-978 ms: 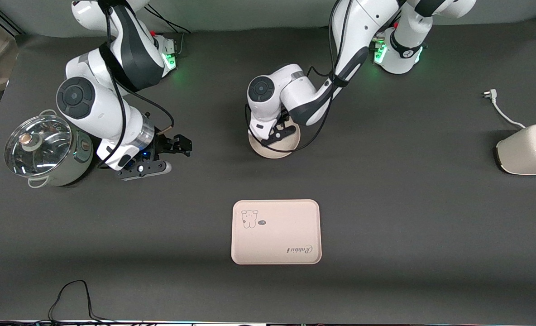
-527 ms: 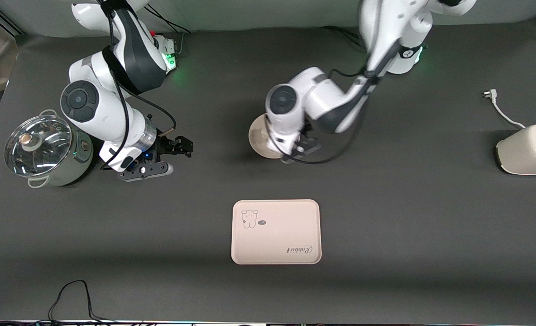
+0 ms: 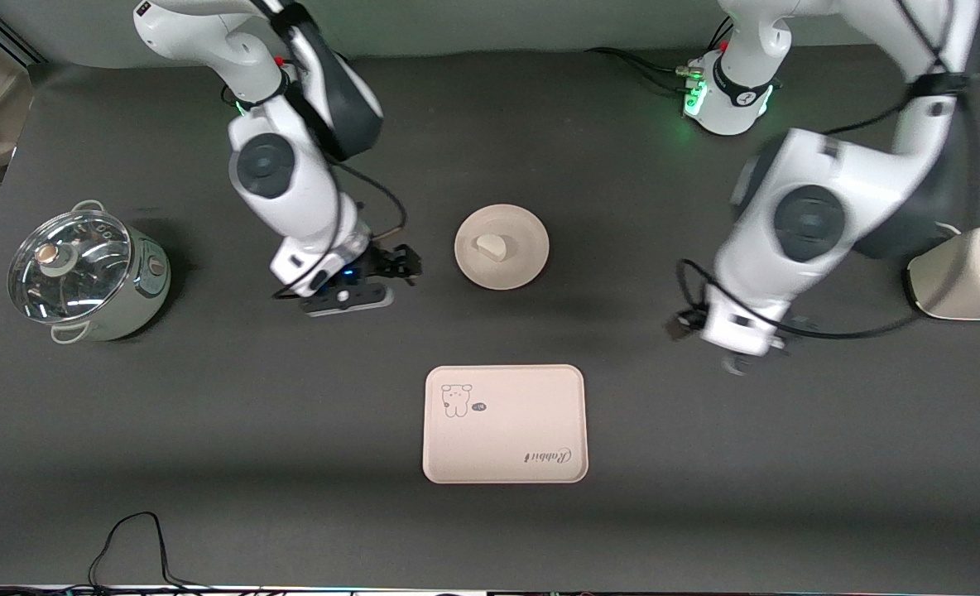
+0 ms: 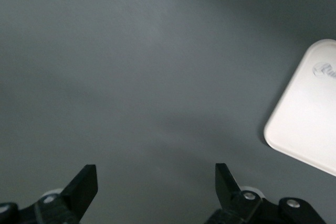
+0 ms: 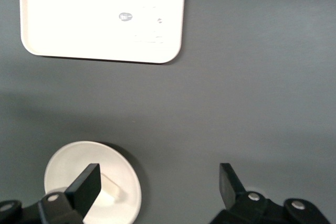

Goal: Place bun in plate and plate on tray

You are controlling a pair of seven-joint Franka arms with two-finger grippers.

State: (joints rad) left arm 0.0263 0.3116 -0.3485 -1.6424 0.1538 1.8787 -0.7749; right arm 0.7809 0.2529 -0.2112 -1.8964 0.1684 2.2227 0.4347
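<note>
Dark table mat: we are seeing the bun [image 3: 491, 246] lying in the plate [image 3: 523, 265], farther from the front camera than the tray [image 3: 504, 424]. Right gripper [image 3: 399, 263] hanging beside the plate, jaws wide, empty. Left gripper [image 4: 156, 187] wide, empty, over bare mat toward its own end.

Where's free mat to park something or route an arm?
Bare mat between plate and tray, and along the camera-side edge past the tray. Wide bare stretch between pot and tray. Crowded beside the plate, where the open right tool hovers, and near the toaster, under the open left tool.
</note>
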